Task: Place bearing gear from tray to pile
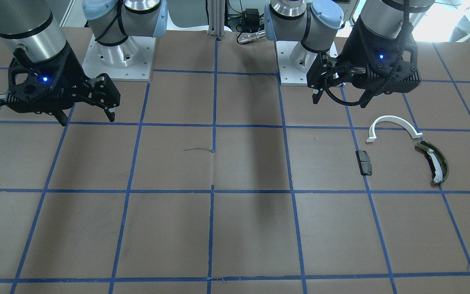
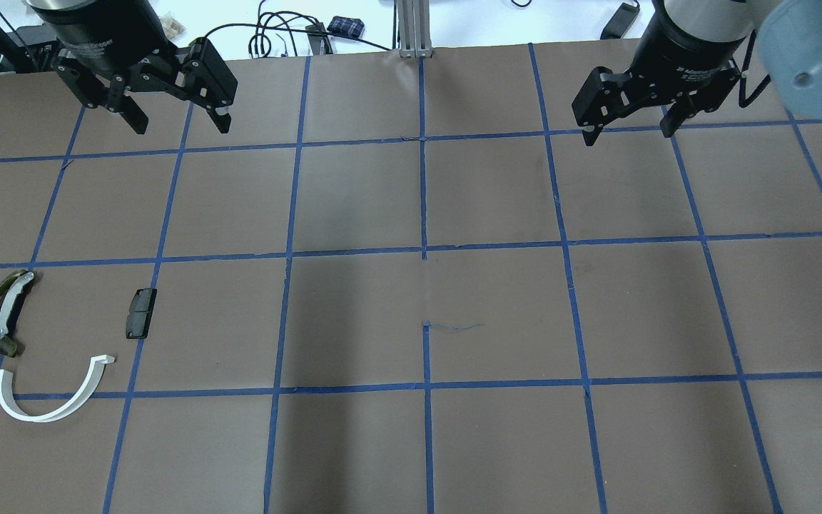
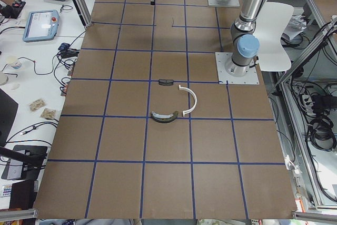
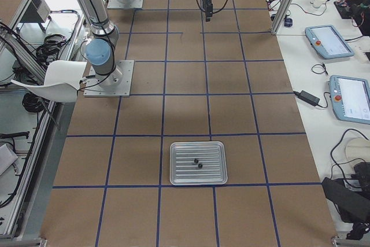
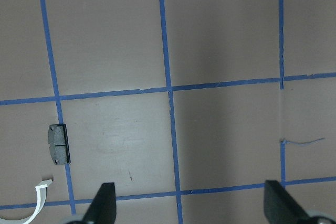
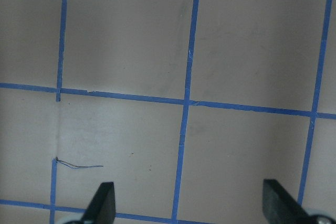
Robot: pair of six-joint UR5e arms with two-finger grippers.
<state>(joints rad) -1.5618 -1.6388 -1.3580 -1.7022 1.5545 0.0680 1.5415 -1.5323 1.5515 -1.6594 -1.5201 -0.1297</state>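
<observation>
The pile lies on the brown table on my left side: a thin white half-ring (image 2: 51,400), an olive-black curved piece with a white strip (image 2: 3,314) and a small dark block (image 2: 141,313). The block also shows in the left wrist view (image 5: 59,142). A ribbed metal tray (image 4: 179,172), its corner also in the top view, shows in the exterior right view, with two small dark parts (image 4: 198,163) on it, too small to identify. My left gripper (image 2: 183,125) is open and empty, high over the far left. My right gripper (image 2: 628,134) is open and empty, high over the far right.
The table is covered in brown paper with a blue tape grid. The two arm bases (image 1: 120,57) (image 1: 300,61) stand at the robot's edge. A short thread (image 2: 454,327) lies near the middle. Tablets and cables (image 4: 341,67) lie on a side bench.
</observation>
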